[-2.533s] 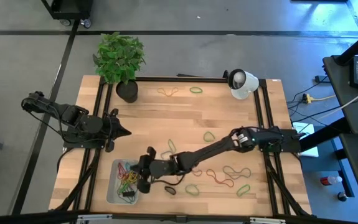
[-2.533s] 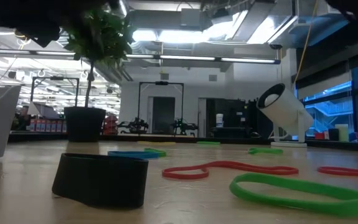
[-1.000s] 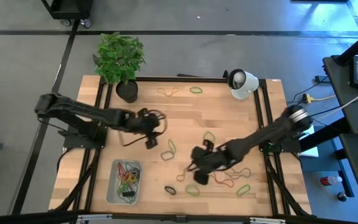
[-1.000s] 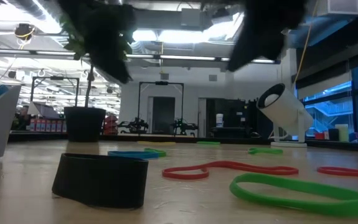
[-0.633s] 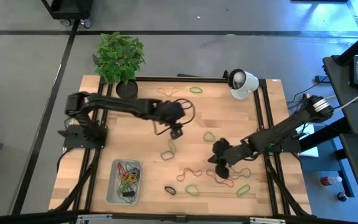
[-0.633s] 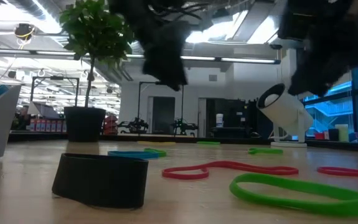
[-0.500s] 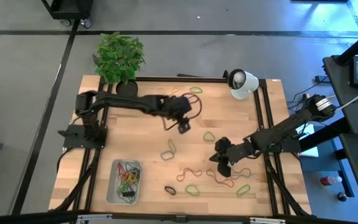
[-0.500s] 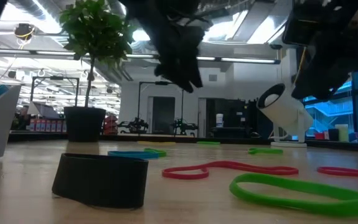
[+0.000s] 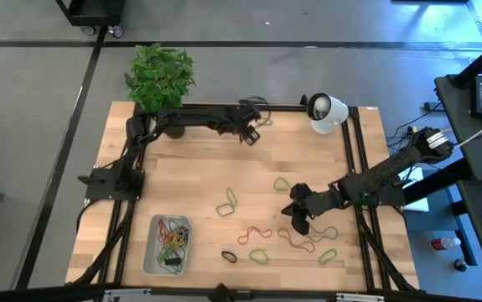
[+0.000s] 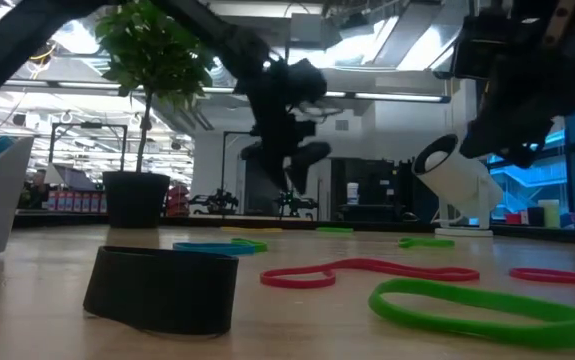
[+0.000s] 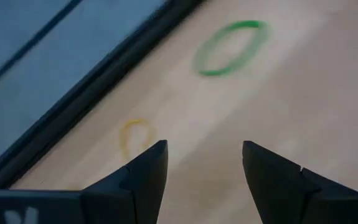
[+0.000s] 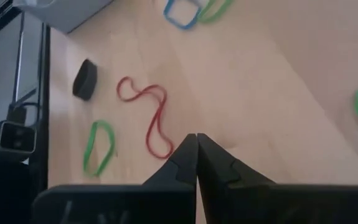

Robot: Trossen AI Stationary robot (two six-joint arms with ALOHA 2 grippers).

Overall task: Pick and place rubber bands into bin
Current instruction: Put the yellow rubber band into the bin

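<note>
Rubber bands (image 9: 257, 230) beneath both outstretched arms

Your high view looks straight down, taking in the whole table (image 9: 190, 168) and both arms. Your low view sits at tabletop height, facing level across it into the room, sharing the potted plant (image 9: 160, 77) and white lamp (image 9: 327, 111) with overhead. Each wrist camera hovers close over wood, peering past its own fingers.

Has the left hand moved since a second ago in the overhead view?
Yes. The left hand has swung up toward the table's far edge near the potted plant.
</note>
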